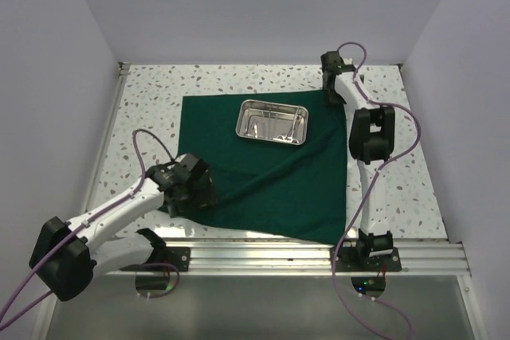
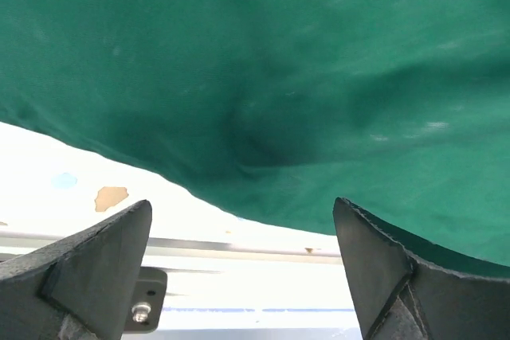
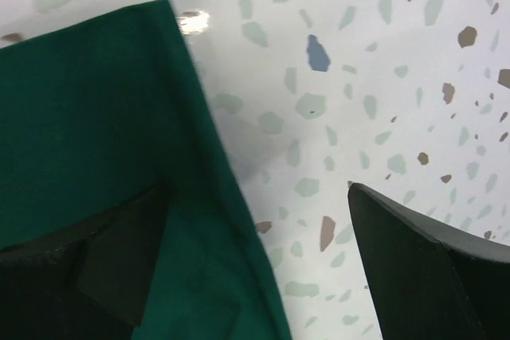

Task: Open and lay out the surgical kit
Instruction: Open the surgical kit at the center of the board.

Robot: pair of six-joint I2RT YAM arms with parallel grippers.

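While looking down from above, finds the dark green cloth (image 1: 279, 189) spread wide over the speckled tabletop (image 1: 151, 93), rumpled toward 7 o'clock. Shows the steel tray (image 1: 272, 103) resting on the cloth toward 12 o'clock, contents too small to tell apart. Puts the left gripper (image 2: 243, 216) at the cloth's 7 o'clock corner, fingers (image 2: 96, 252) wide apart, gripping nothing. Puts the right gripper (image 3: 259, 197) at the 1 o'clock corner, fingers open too, one over cloth, one over bare tabletop.
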